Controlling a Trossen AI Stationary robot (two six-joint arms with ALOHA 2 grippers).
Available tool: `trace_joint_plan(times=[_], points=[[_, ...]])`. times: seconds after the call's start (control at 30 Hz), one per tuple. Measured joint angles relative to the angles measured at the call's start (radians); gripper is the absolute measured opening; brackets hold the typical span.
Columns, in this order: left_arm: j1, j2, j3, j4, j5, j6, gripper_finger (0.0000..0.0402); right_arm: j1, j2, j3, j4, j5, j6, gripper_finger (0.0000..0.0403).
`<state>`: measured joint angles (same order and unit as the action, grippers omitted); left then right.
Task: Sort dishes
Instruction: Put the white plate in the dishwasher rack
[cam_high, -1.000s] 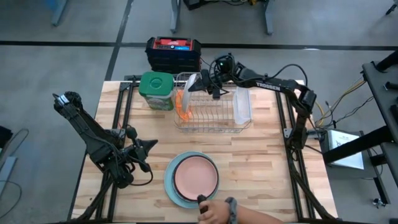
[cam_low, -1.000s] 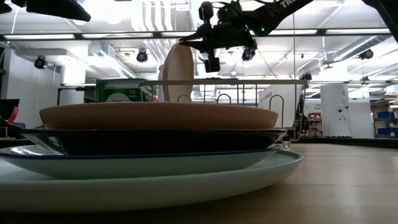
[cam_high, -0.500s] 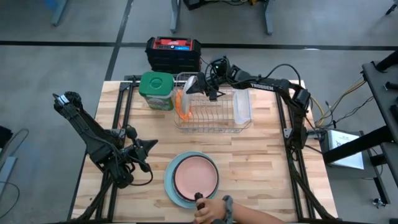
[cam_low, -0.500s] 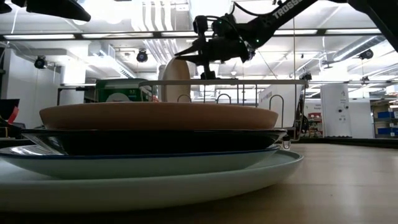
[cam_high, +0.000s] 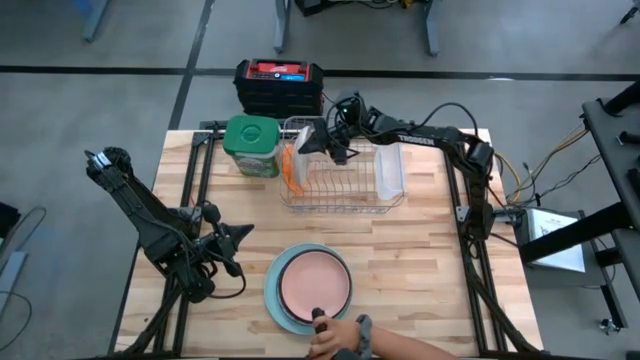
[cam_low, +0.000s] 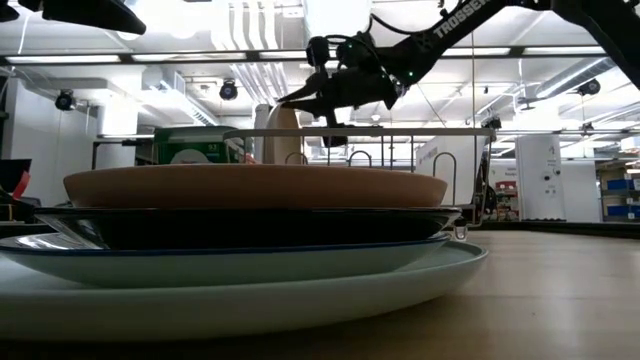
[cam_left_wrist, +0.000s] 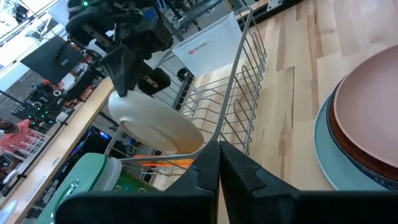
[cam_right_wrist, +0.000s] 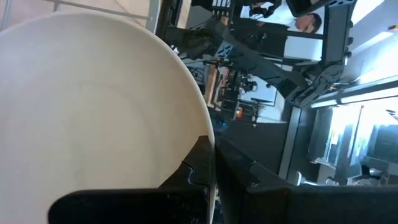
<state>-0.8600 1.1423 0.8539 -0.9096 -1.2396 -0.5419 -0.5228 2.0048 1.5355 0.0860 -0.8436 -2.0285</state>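
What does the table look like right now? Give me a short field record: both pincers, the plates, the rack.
right pincer: over the wire rack's left end, shut on the rim of the cream plate
cream plate: standing on edge in the rack, beside the orange plate
left pincer: waiting at the table's left side, fingers together, holding nothing
plate stack: pink plate on top, light blue plate at the bottom, at the table's front
person's hand: at the stack's front edge
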Motion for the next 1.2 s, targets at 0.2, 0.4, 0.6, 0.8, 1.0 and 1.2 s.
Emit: trace_joint_plan(times=[0.2, 0.4, 0.6, 0.8, 1.0, 1.2], points=[[0.0, 0.0, 0.0, 0.0, 0.0, 0.0, 0.0, 0.0, 0.005, 0.001, 0.008, 0.0, 0.008, 0.0003], [0.0, 0.0, 0.0, 0.0, 0.0, 0.0, 0.0, -0.001, 0.005, 0.001, 0.002, 0.006, 0.029, 0.0032], [0.0, 0.0, 0.0, 0.0, 0.0, -0.001, 0.0, -0.002, 0.008, 0.0, -0.005, 0.014, 0.065, 0.0065], [0.0, 0.0, 0.0, 0.0, 0.0, -0.002, 0.0, -0.002, 0.008, 0.0, -0.001, 0.01, 0.064, 0.0089], [0.0, 0.0, 0.0, 0.0, 0.0, -0.002, 0.0, -0.002, 0.004, 0.0, 0.008, 0.008, 0.064, 0.0112], [0.0, 0.0, 0.0, 0.0, 0.001, -0.002, 0.0, 0.0, -0.017, 0.0, 0.011, 0.007, 0.065, 0.0131]])
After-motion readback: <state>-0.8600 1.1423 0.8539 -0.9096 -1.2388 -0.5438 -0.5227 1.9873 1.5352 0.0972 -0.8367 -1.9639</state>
